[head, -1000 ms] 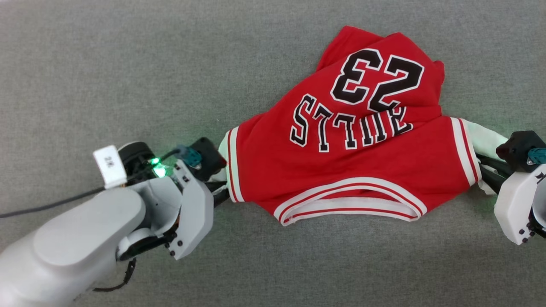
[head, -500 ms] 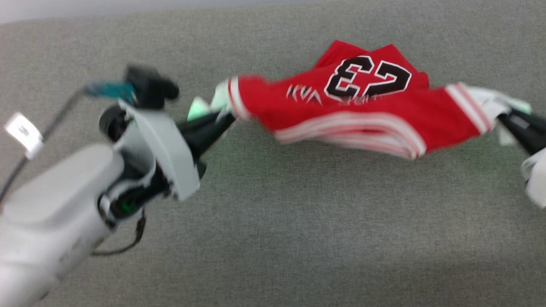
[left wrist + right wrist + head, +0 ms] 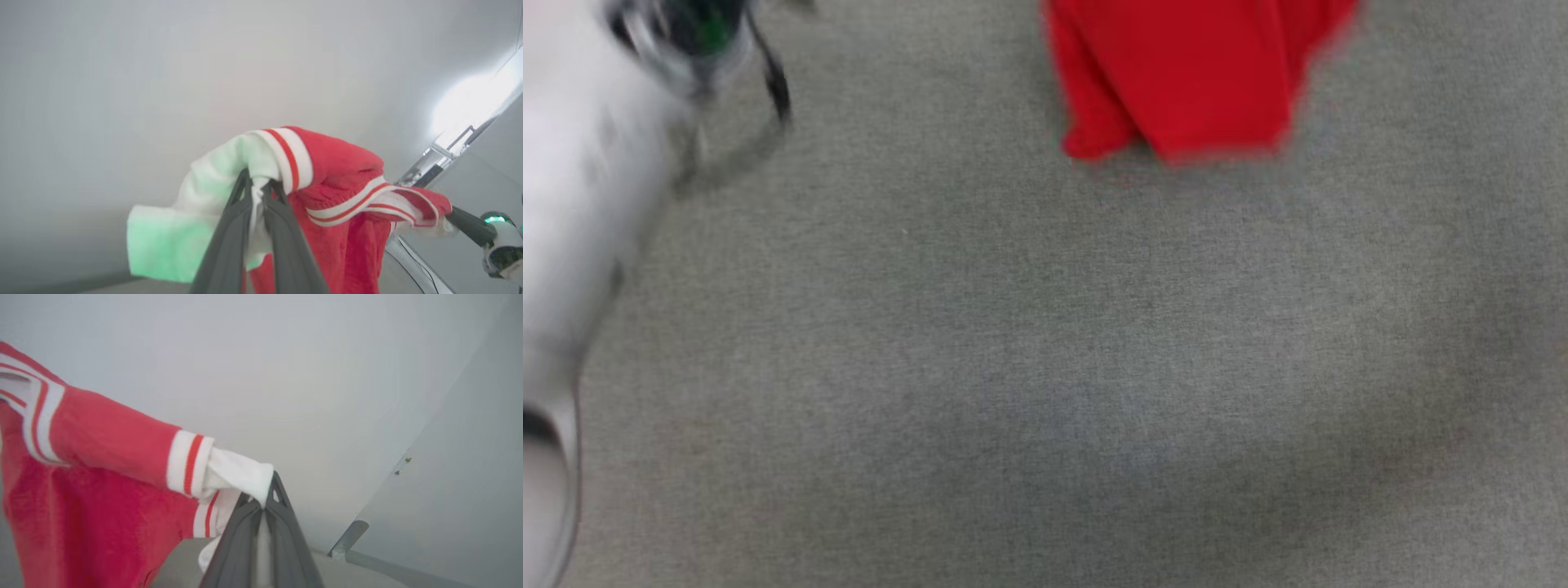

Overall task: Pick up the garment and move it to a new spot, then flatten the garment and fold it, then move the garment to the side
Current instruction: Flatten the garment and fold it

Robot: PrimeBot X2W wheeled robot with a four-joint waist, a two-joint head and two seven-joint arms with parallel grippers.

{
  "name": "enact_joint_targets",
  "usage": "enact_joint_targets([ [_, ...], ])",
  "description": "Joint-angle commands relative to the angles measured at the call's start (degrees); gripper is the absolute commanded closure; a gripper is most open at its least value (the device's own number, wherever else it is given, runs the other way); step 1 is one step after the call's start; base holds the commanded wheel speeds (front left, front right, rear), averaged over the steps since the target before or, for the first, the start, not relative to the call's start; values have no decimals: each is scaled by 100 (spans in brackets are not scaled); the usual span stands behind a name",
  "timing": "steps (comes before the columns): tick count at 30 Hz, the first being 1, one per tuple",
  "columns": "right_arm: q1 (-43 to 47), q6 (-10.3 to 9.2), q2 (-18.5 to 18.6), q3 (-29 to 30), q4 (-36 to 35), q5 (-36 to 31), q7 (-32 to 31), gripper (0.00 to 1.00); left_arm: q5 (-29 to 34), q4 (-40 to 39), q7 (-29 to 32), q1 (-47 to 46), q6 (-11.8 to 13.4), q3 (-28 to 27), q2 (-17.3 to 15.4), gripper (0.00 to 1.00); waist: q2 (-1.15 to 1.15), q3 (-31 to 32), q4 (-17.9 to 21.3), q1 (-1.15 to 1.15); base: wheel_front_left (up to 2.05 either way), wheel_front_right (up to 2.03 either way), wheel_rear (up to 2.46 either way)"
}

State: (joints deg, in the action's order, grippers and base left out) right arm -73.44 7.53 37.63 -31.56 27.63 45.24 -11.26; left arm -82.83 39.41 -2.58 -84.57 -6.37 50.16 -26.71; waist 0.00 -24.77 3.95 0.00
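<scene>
The red jersey [image 3: 1192, 73] hangs in the air, its lower hem blurred at the top of the head view above the grey surface. In the left wrist view my left gripper [image 3: 257, 185] is shut on a white fabric part beside the striped trim of the jersey [image 3: 347, 171]. My right gripper [image 3: 265, 498] is shut on the white fabric at the other end of the jersey [image 3: 102, 445]. The right gripper [image 3: 453, 214] also appears at the far right of the left wrist view. The lettering and number are hidden.
The grey fabric-covered surface [image 3: 1045, 367] spreads below the hanging jersey. My pale left forearm [image 3: 572, 204], blurred, runs along the left edge of the head view. Pale walls [image 3: 286, 375] stand behind the jersey in both wrist views.
Both grippers have lifted the jersey off the surface; it lay spread a second ago and now hangs between them. The head view has shifted too, and both arms rose.
</scene>
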Motion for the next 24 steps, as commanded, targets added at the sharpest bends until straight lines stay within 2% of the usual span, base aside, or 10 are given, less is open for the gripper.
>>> enact_joint_targets([
  [1, -295, -9, -67, 81, 222, -118, 126, 100, 85, 205, -162, -240, 20, -81, 86, 100, 0, -51, 58, 0, 0, 0, 0],
  [4, -1058, -9, -343, 205, 917, -450, 599, 100, 199, 791, -610, -938, -27, -289, 365, 100, 0, -12, 57, 0, 0, 0, 0],
  [7, -1534, -9, -568, 296, 1499, -681, 1036, 100, 281, 1189, -809, -1327, -68, -337, 544, 100, 0, 71, 34, 0, 0, 0, 0],
  [10, -1639, -9, -694, 198, 1872, -704, 1247, 100, 258, 1405, -754, -1347, -113, -254, 674, 100, 0, 198, 11, 0, 0, 0, 0],
  [13, -1338, -9, -696, -66, 2022, -555, 1228, 100, 276, 1360, -491, -965, -117, -10, 677, 100, 0, 307, 8, 0, 0, 0, 0],
  [16, -865, -9, -583, -405, 1923, -283, 1070, 100, 442, 921, -340, -395, -121, 401, 446, 100, 0, 379, 26, 0, 0, 0, 0],
  [24, 1047, -9, 29, -1169, 990, 794, 601, 100, 50, -705, -7, 1848, -121, 1221, -426, 100, 0, 584, 88, 0, 0, 0, 0],
])
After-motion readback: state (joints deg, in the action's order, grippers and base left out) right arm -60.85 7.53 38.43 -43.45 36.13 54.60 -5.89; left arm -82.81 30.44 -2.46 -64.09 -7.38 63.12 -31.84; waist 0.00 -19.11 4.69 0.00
